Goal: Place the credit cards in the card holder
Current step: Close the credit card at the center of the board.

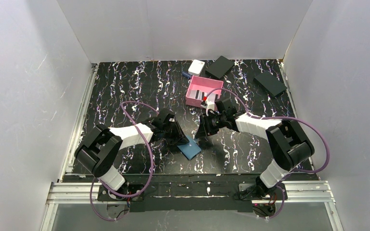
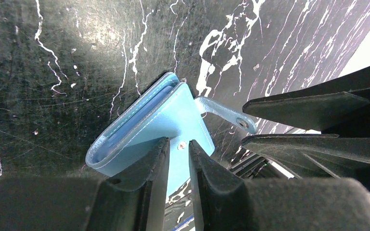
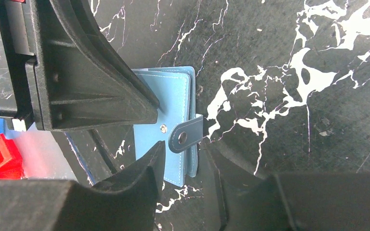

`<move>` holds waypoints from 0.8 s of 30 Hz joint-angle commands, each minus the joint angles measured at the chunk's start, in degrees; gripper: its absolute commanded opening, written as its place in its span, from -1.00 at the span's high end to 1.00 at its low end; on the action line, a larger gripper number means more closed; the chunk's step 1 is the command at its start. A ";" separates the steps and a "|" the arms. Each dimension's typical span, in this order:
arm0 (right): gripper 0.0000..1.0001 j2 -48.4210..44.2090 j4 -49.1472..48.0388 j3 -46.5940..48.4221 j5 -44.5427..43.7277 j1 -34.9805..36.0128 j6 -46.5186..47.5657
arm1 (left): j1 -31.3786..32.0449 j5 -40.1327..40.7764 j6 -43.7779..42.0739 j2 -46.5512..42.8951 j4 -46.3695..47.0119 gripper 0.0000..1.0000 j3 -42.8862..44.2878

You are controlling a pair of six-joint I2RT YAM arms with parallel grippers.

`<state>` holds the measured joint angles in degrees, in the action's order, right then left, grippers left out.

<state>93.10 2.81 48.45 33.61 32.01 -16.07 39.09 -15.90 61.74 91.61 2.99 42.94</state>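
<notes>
We find the left gripper (image 2: 178, 142) with its fingers (image 2: 144, 183) at a narrow gap. Their tips rest on the cover of the blue wallet (image 2: 159, 120), either side of its snap stud (image 2: 182, 144), and the cover's face shows through the gap. The right gripper (image 3: 183, 147) stands moderately open. Its fingers (image 3: 135, 187) straddle the wallet's near end, with the loose tab (image 3: 185, 137) between them; we cannot confirm contact. The wallet lies flat and folded on the table (image 1: 125, 86), front centre, between both grippers. Its long axis runs in line with the right fingers, and the tab sticks out sideways toward the right gripper.
</notes>
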 commanded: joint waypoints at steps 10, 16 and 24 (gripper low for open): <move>0.75 0.96 -2.52 2.67 1.64 0.52 0.29 | -0.02 -0.09 -0.13 0.14 -0.72 0.60 -0.67; 0.97 1.34 -4.09 1.98 2.06 0.93 0.43 | 0.01 -0.18 -0.12 0.50 -0.45 0.60 -0.66; 0.97 1.53 1.62 3.11 -0.05 5.91 3.79 | -0.09 0.14 -0.30 0.82 -0.54 0.61 -0.57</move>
<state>94.08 1.46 49.22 34.81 34.54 -15.32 39.09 -15.92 61.98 91.64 3.16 42.85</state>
